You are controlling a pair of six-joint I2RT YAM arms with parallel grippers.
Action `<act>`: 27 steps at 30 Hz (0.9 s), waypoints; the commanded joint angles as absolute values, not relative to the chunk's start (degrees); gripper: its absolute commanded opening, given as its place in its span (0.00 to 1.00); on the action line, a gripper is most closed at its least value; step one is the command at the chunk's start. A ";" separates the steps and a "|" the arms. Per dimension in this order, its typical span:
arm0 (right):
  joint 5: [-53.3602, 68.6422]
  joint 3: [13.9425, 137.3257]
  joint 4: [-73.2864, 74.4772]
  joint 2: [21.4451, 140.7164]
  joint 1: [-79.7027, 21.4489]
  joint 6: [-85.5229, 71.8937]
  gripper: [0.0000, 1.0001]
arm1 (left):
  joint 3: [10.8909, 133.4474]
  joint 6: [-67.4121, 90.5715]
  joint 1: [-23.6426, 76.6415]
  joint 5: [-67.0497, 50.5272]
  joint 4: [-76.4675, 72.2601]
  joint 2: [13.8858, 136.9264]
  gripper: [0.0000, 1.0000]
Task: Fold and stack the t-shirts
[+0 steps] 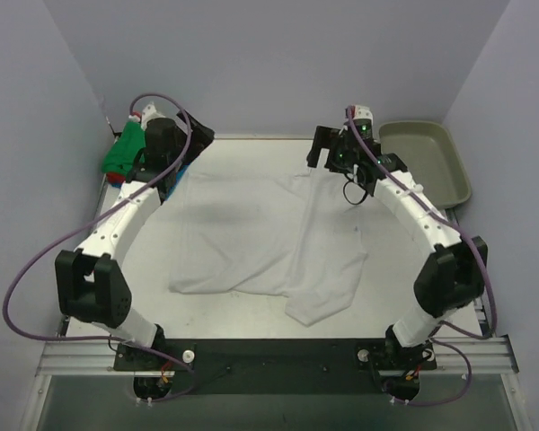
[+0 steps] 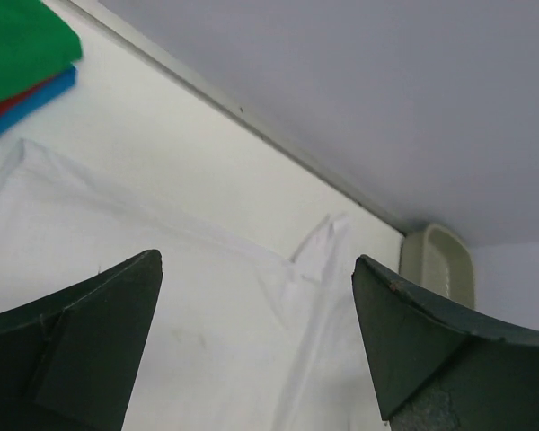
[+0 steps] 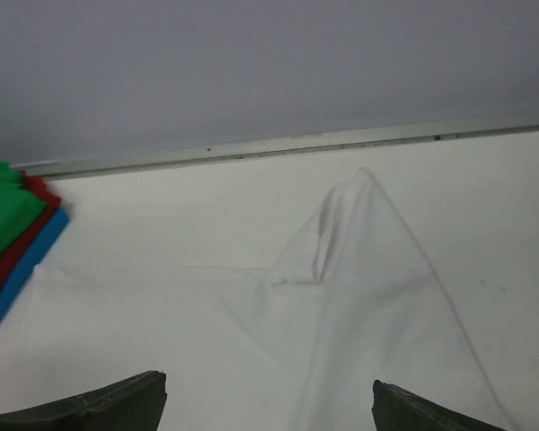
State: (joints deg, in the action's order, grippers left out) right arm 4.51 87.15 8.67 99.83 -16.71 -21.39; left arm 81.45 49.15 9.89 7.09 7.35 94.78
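Note:
A large white t-shirt (image 1: 260,238) lies spread over the middle of the table, with a sleeve trailing toward the front right. Its far right corner lies on the table, pointing to the back wall. Folded green (image 1: 124,151), red and blue t-shirts sit stacked at the back left corner; the green one (image 2: 22,40) lies on top, over the red (image 3: 18,242) and the blue (image 3: 22,269). My left gripper (image 1: 187,148) hovers open above the shirt's far left edge (image 2: 162,269), nothing between its fingers (image 2: 90,341). My right gripper (image 1: 328,148) hangs open over the far right corner, also empty.
A grey-beige plastic tray (image 1: 427,160) sits at the back right, and its end shows in the left wrist view as the tray (image 2: 445,260). Walls close in on the left, back and right. A metal rail (image 3: 341,142) runs along the table's far edge.

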 commanded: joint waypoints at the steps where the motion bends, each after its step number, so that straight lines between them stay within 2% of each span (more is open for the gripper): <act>1: -1.58 76.84 14.23 89.58 -22.32 -22.75 1.00 | 72.53 45.36 15.46 3.35 15.99 86.86 0.97; 6: -2.12 62.09 13.80 79.30 -24.87 -25.13 1.00 | 59.52 47.19 19.42 -7.96 10.93 83.06 0.97; 9: -1.23 57.84 13.45 75.34 -26.27 -26.01 1.00 | 54.60 48.51 21.97 -10.89 4.77 82.27 0.97; 19: 2.72 42.99 6.34 72.42 -30.06 -32.78 1.00 | 56.77 51.23 31.10 -19.06 -8.43 91.84 0.98; 27: 4.39 34.90 0.54 72.25 -31.64 -37.00 0.99 | 57.39 52.82 34.10 -22.40 -16.25 100.35 0.98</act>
State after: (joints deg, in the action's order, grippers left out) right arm 2.94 37.43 5.23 73.23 -30.83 -33.76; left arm 54.89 51.51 33.47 -18.63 -8.05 96.53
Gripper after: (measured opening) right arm 0.997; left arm 0.974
